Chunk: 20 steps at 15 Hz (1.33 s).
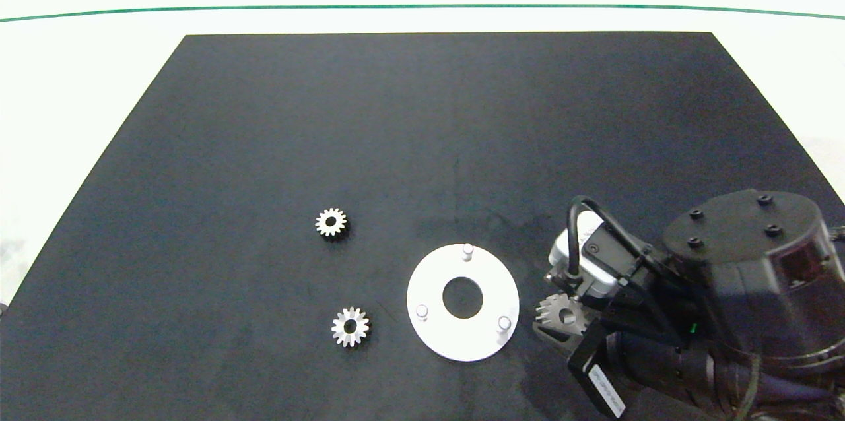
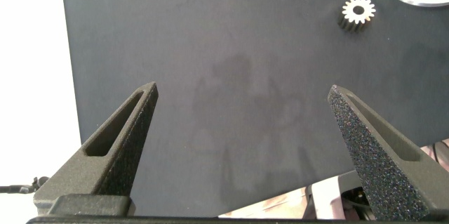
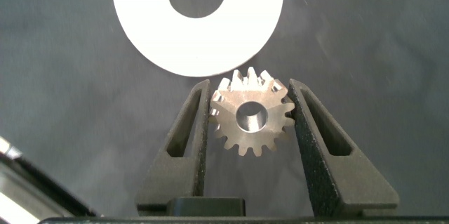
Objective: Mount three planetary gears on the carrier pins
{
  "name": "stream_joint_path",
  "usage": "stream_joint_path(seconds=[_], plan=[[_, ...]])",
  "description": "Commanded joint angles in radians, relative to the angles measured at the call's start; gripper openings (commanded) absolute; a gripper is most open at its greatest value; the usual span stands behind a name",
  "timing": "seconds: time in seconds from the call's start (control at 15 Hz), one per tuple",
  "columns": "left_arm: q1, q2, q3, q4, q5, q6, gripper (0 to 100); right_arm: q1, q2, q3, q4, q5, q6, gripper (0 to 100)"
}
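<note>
Black mat (image 1: 264, 144): right fingers (image 3: 309, 133) clamp gear (image 3: 251, 119).

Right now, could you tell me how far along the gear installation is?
Nothing is installed yet: all three carrier pins on the white disc stand bare. In hand: the right pincer is closed on one gear right beside the disc. Left to do: seat that gear, then fetch the two gears lying on the black mat. The left pincer hangs open, idle.
</note>
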Motion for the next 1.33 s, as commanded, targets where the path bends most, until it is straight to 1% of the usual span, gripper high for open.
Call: stream_joint_path(seconds=[0.07, 0.47, 0.73, 0.93, 1.33], plan=[[0.000, 0.004, -0.001, 0.003, 0.000, 0.002, 100, 0.011, 0.065, -0.010, -0.009, -0.007, -0.002, 1], [0.000, 0.002, -0.003, 0.001, 0.000, 0.002, 100, 0.047, 0.119, -0.068, -0.009, -0.007, -0.002, 1], [0.000, 0.004, -0.003, 0.001, 0.000, 0.002, 100, 0.053, 0.142, -0.071, -0.012, -0.007, 0.000, 1], [0.000, 0.004, -0.003, 0.001, 0.000, 0.002, 100, 0.051, 0.157, -0.073, -0.035, -0.007, -0.002, 1], [0.000, 0.002, -0.012, 0.003, 0.000, 0.002, 100, 0.042, 0.176, -0.074, -0.038, -0.007, -0.002, 1]])
